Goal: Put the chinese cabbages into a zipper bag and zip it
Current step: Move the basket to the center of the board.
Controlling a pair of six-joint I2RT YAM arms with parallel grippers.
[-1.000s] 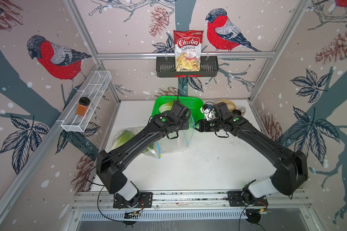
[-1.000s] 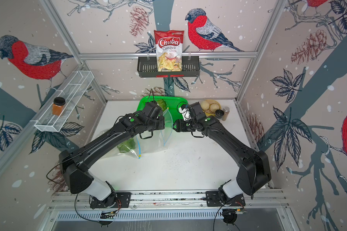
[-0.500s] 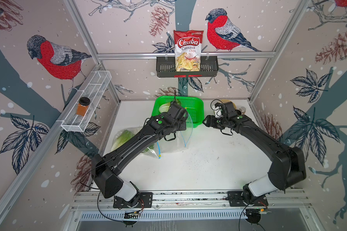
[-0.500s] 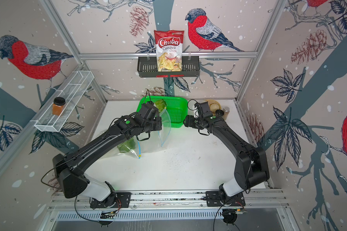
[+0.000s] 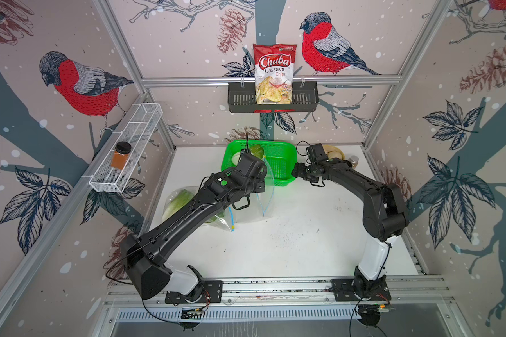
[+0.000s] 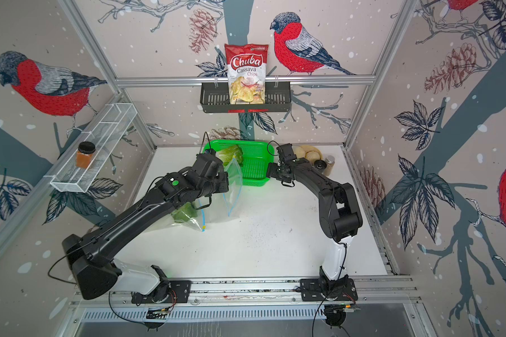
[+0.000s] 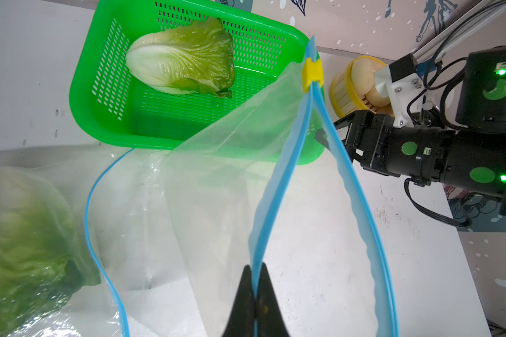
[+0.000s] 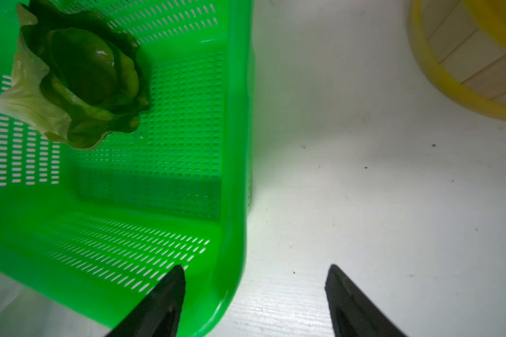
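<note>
My left gripper (image 7: 255,267) is shut on the blue zipper strip of a clear zipper bag (image 7: 222,163). It holds the bag up with its mouth gaping, and the yellow slider (image 7: 312,74) is at the far end. One chinese cabbage (image 7: 184,58) lies in the green basket (image 7: 100,122) behind the bag. Another cabbage (image 5: 178,200) lies on the table at the left inside clear plastic. My right gripper (image 8: 255,270) is open and empty. It hovers over the basket's near right corner (image 8: 225,262), beside the bag's mouth and apart from it.
A yellow steamer with pale buns (image 5: 332,151) and small jars (image 5: 353,160) stand at the back right. A chips bag (image 5: 273,73) sits in a black rack on the back wall. A wire shelf with a jar (image 5: 122,154) hangs on the left wall.
My right gripper has drawn back from the bag's mouth toward the basket's right corner, and its jaws have spread wider. The left gripper keeps its hold on the zipper strip.
</note>
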